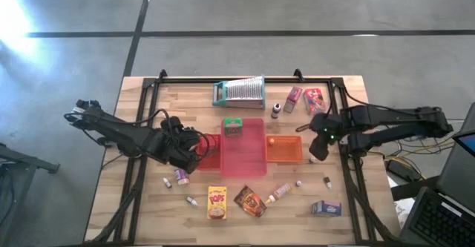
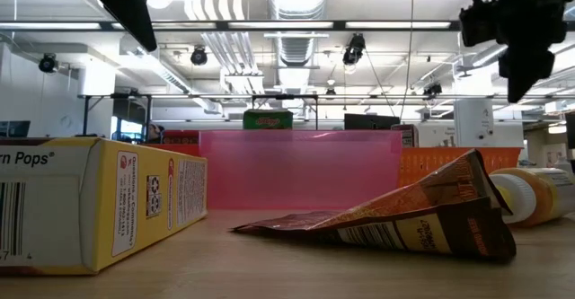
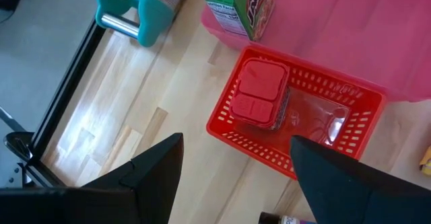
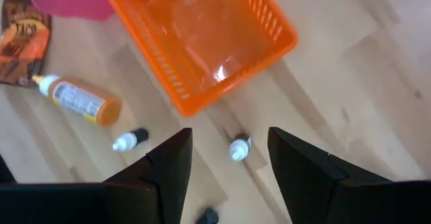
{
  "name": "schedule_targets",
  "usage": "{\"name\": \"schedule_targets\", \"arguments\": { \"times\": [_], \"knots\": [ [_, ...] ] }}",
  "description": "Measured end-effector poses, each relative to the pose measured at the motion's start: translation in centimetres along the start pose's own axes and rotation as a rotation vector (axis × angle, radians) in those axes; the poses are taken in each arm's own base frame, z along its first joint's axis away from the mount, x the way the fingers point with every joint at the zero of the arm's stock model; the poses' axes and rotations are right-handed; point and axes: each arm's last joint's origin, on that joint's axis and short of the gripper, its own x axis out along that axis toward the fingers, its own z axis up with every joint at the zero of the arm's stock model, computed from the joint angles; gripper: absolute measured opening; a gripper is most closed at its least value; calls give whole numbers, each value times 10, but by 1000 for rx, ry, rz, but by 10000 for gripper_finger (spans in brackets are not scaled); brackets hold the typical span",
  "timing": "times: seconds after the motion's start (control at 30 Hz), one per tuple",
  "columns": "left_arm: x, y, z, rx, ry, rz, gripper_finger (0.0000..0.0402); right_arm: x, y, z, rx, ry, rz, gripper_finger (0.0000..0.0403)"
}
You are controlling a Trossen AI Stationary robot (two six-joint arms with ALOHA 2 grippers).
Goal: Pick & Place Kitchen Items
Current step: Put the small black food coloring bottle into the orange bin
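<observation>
My left gripper (image 3: 237,142) hangs open above the red basket (image 3: 350,93), where a red box (image 3: 259,93) lies flat on the floor. A green box (image 1: 233,126) stands in the pink tray (image 1: 249,162). My right gripper (image 4: 229,134) hangs open above the table just right of the orange basket (image 4: 202,29). A tiny white-capped bottle (image 4: 238,147) lies on the wood below its fingers, untouched. A yellow box (image 1: 217,202), a brown packet (image 1: 249,200), an orange bottle (image 1: 280,193) and a blue-purple box (image 1: 325,208) lie near the front edge.
A silver grater with a teal frame (image 1: 239,91) lies at the far edge, with pink and red boxes (image 1: 304,98) and a small dark bottle (image 1: 275,110) beside it. More tiny bottles (image 1: 180,176) lie scattered on the near half. Black rails run along the table's sides.
</observation>
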Motion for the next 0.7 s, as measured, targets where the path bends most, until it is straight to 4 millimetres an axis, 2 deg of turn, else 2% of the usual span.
{"name": "schedule_targets", "arguments": {
  "times": [0.3, 0.7],
  "knots": [
    [0, 0, 0, 0, -1, 1, 276, 13, 3, -16, 39, 56, -40, 182],
    [0, 0, 0, 0, -1, 1, 276, 44, -6, -32, 68, 105, -82, 181]
  ]
}}
